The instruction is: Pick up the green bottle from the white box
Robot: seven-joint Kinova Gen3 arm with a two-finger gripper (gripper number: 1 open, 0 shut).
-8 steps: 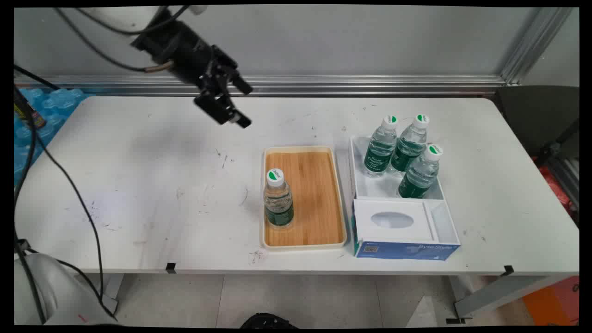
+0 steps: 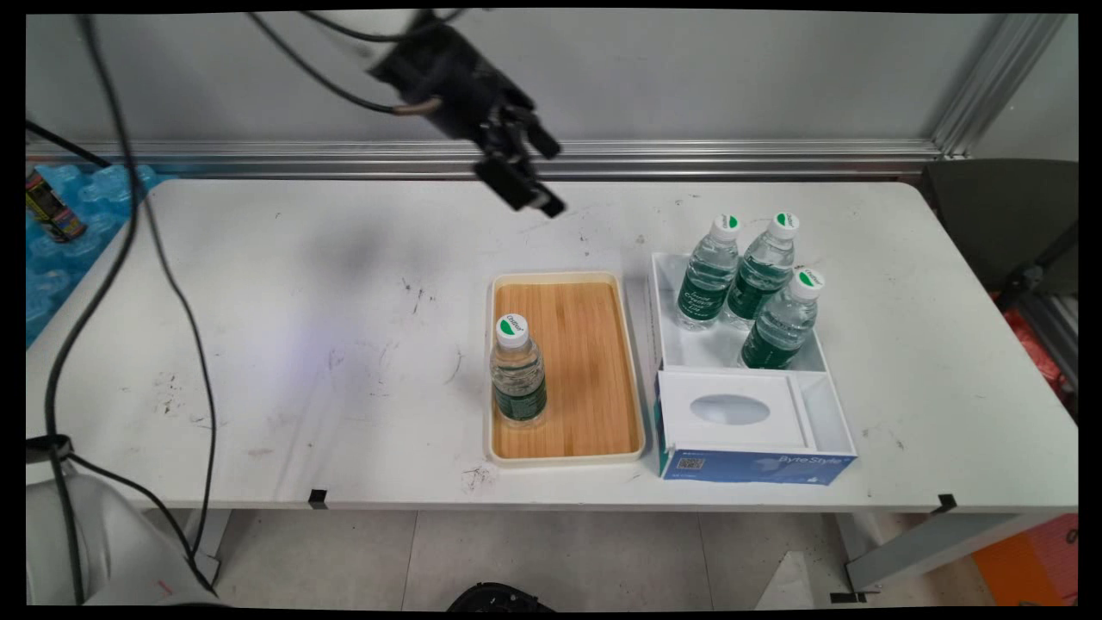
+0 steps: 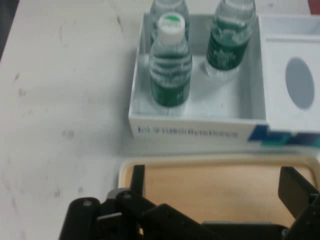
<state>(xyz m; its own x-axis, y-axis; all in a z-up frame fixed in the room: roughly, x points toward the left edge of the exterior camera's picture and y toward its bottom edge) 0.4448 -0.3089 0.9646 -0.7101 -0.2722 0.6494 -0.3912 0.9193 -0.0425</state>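
Above table's far side: gripper [image 2: 541,176] high, fingers [image 3: 137,184] spread wide, holding nothing. Below, wooden tray [image 2: 594,293] with one water bottle [image 2: 517,372] upright at its near-left. Beside it, white box [image 2: 667,284] with three bottles [image 2: 763,286], probably all upright.

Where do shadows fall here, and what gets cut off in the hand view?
Main view: a soft grey shadow lies on the white table, left of the wooden tray, with the open gripper high over the far side. Hand view: the gripper's linkage covers the tray's near part, and the top edge crops two water bottles in the white box.
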